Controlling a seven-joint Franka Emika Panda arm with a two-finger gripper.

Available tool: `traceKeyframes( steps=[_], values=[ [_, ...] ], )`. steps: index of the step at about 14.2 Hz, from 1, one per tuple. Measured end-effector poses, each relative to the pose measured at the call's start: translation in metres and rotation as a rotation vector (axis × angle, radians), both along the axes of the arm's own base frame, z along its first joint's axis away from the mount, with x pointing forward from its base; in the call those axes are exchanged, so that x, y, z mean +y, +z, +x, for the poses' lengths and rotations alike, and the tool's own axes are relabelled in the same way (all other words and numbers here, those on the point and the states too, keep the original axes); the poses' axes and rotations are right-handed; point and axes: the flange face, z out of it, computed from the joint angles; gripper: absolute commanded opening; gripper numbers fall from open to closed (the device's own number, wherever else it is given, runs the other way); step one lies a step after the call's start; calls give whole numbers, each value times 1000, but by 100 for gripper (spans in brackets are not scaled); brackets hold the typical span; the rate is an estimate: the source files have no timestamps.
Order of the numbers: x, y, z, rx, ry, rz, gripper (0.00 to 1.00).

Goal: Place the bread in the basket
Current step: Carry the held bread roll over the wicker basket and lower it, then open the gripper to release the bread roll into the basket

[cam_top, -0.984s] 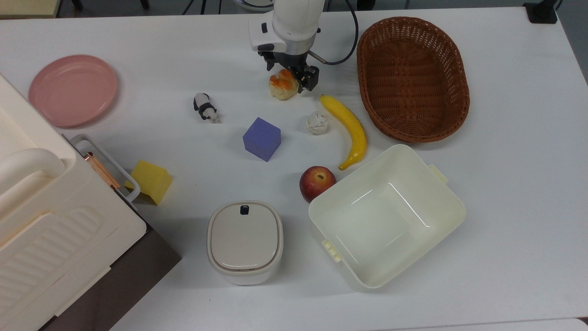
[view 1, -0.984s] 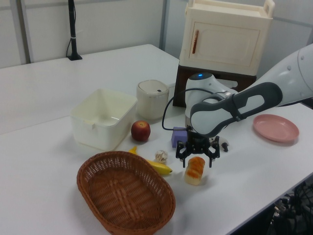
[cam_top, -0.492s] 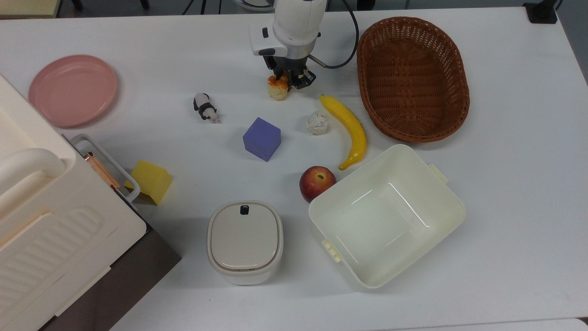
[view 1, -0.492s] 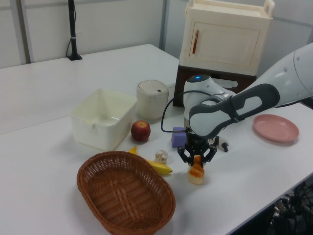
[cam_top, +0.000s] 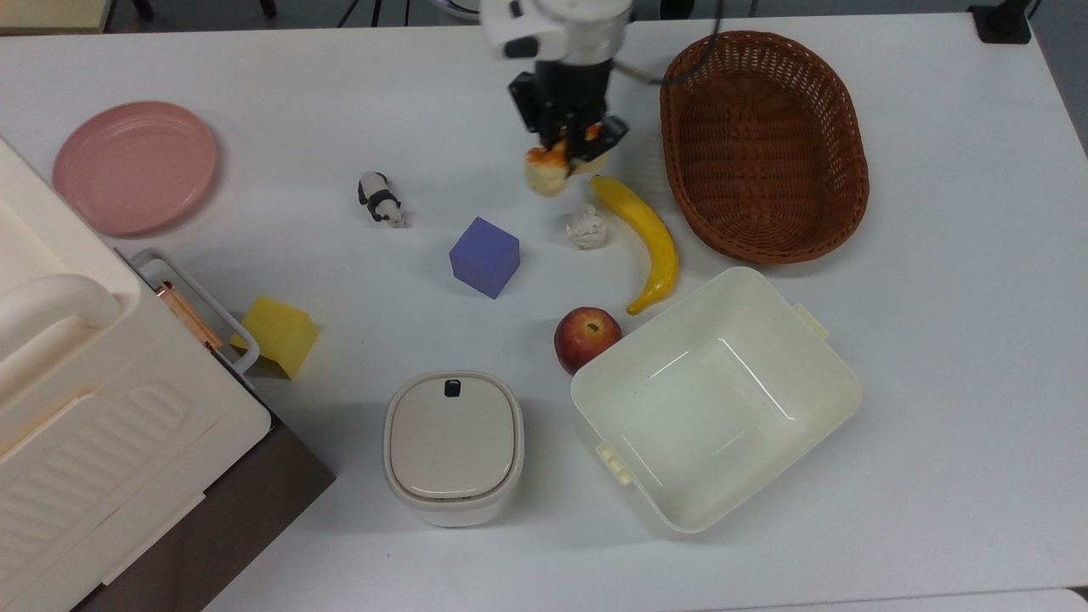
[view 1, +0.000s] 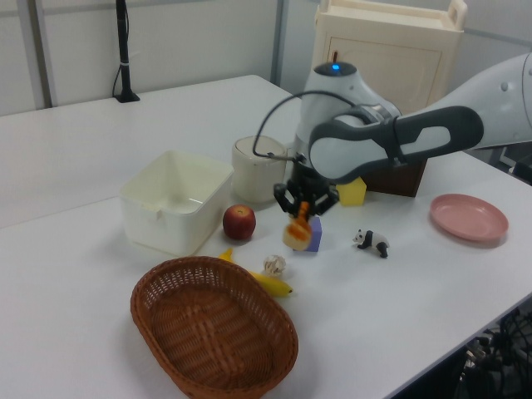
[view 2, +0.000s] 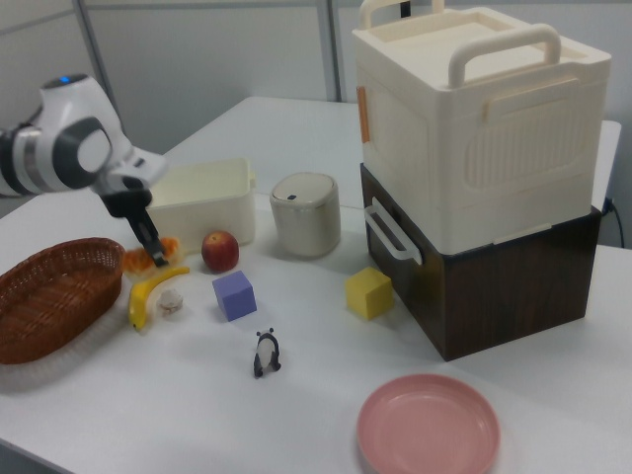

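Lifted since 1 second ago, 1 bread (cam_top: 546,174) hangs clenched in the gripper (cam_top: 568,151) above the table (cam_top: 935,340), at 9 o'clock from 1 basket (cam_top: 837,212), with 1 banana (cam_top: 650,242) between.

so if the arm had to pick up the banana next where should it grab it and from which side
Probably the middle of the banana, coming straight down from above. It lies flat on the table, long and curved, so fingers across its narrow width at mid-length should close evenly. The white lumpy ball sits close on the top view's left near the upper end, and the apple is near the lower tip, so mid-length keeps clear of both.
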Motion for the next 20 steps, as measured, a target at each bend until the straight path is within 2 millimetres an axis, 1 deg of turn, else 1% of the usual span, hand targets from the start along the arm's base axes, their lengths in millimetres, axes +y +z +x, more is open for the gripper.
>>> traceKeyframes(
  steps=[1, 2, 3, 4, 7, 8, 9, 10, 11, 12, 13, 15, 20],
  values=[
    [14, 10, 0, -20, 23, 5, 21],
    [38, 21, -3, -42, 62, 12, 21],
    [53, 25, -6, -50, 86, 16, 21],
    [78, 29, -14, -57, 124, 21, 21],
    [149, 26, -48, -51, 232, 30, 21],
    [161, 23, -55, -45, 251, 31, 21],
    [176, 16, -63, -32, 277, 32, 26],
    [183, 11, -66, -24, 289, 31, 36],
    [187, 7, -68, -15, 297, 30, 54],
    [189, 3, -68, -7, 301, 30, 84],
    [189, -1, -68, -1, 301, 29, 100],
    [189, -4, -67, 5, 301, 28, 100],
    [188, -3, -66, 2, 303, 27, 100]
  ],
)
